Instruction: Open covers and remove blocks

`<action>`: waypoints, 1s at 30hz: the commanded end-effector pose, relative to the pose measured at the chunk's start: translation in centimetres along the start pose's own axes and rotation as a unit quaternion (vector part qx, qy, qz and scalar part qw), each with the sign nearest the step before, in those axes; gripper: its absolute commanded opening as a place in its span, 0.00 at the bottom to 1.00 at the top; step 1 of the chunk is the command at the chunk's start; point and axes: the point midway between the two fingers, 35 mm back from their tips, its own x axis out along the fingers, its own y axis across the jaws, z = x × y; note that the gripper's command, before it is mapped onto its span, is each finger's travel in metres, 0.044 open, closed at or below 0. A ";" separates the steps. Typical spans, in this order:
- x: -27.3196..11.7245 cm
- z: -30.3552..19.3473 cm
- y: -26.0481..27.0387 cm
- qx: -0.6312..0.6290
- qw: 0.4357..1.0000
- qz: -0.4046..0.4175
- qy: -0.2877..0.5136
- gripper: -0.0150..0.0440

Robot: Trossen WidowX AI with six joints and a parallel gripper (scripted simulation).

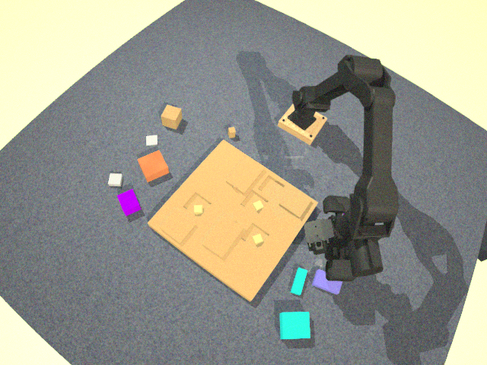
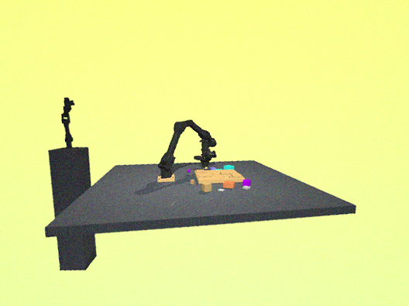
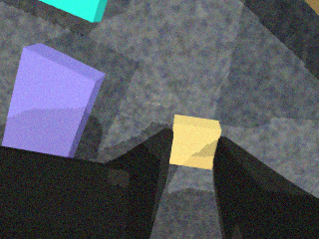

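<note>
Top view: wooden board (image 1: 204, 243) (image 2: 218, 175) (image 3: 314, 4) lying mid-table, recesses visible, w/ three small pale cubes (image 1: 198, 209) (image 1: 258, 205) (image 1: 257, 239) on top — poss. cover knobs, can't tell for sure. Gripper (image 1: 318, 246) (image 2: 205, 167) (image 3: 193, 141) between the board's right-hand corner and the right edge of the table (image 1: 78, 243) (image 2: 174, 213) (image 3: 174, 60); grip itself hidden from above. Purple block (image 1: 326, 281) (image 3: 50, 100) and turquoise bar (image 1: 298, 280) (image 3: 77, 6) off the board, toward the table's lower right edge.

Exterior view: fingers pointing down, low near the board's far side, toward the table's back edge. Contact w/ the table too small to tell.

Wrist view: fingers closed on the yellow block (image 3: 191, 145), pinched by opposite sides, over bare tabletop beside the board. Prob. light, stiff, smooth-faced — apt to twist if caught near an edge, so best held mid-face. Next, prob. lower it level, clear of the purple block, then release gently. Main risk: dropping early and tumbling into its neighbour.
</note>
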 end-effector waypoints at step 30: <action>1.2 0.0 -0.3 0.000 1.000 -0.002 0.000 1.00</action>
